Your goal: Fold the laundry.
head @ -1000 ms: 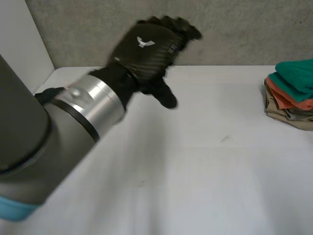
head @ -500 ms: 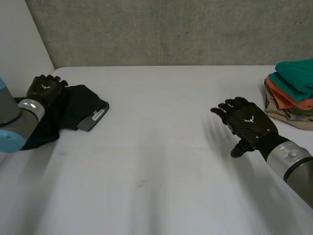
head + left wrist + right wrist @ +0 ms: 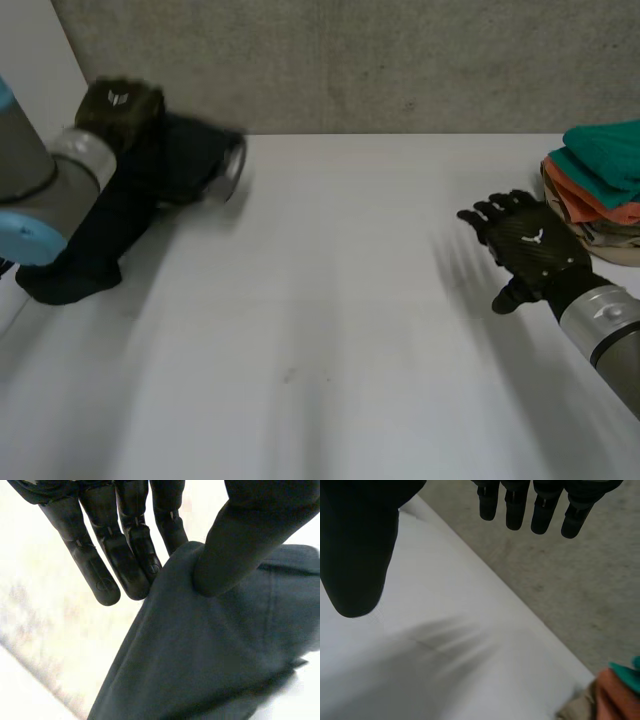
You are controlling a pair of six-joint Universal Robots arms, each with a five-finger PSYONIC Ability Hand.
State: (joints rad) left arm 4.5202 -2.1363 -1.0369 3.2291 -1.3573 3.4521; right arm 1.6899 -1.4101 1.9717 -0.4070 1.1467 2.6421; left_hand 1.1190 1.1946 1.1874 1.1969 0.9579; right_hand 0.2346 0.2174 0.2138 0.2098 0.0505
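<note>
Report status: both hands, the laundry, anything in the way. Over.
Left hand pinching black garment, which hangs from it at far left. Right hand open, holding nothing. Folded clothes stack beside right hand, not in the way.

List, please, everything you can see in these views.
Soft black garment: one, black, at far left, hanging from the left hand.
Folded teal cloth: one, teal, top of the stack at far right.
Folded orange cloth: one, orange, under the teal one.
Folded beige cloth: one, beige, bottom of the stack.
Flat white table: one, white, under everything.
Rough concrete wall: one, grey, behind the table.
Left hand: one, black, pinching the garment.
Right hand: one, black, open, beside the stack.
</note>
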